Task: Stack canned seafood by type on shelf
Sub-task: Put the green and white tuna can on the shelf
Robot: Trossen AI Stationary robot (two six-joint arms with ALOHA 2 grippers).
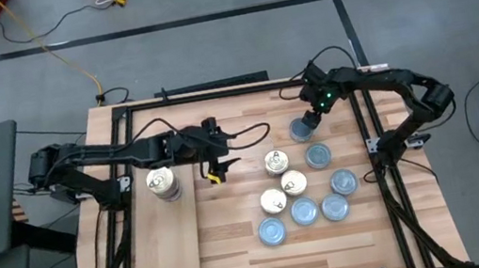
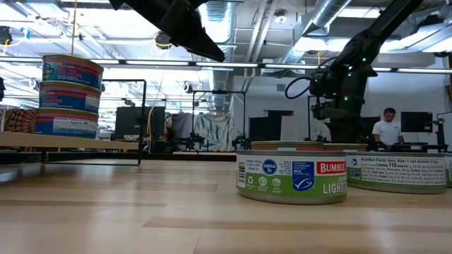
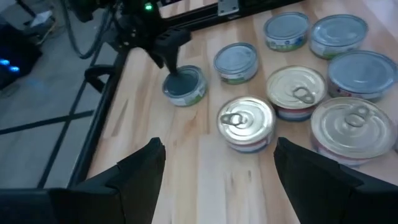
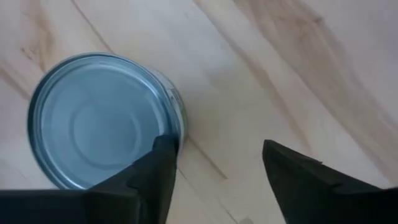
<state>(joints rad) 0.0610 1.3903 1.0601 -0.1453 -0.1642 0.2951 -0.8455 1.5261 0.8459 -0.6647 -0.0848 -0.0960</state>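
A green-labelled tin point(image 2: 292, 176) is sitting nearest the low camera. Farther back, the left gripper point(image 1: 217, 168), fingers apart, is hovering beside three stacked tins point(image 1: 163, 184) on the shelf point(image 1: 166, 249). Farthest, the right gripper point(image 1: 312, 119), fingers apart and empty, is touching a blue-topped tin point(image 4: 102, 118).

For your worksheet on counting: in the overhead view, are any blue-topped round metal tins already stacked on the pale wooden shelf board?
No, the pale wooden shelf board holds only one stack of gold-topped tins.

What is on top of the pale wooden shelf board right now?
One stack of three round metal tins, gold-topped, stands on the pale wooden shelf board. The lower tins' tops are covered by those above.
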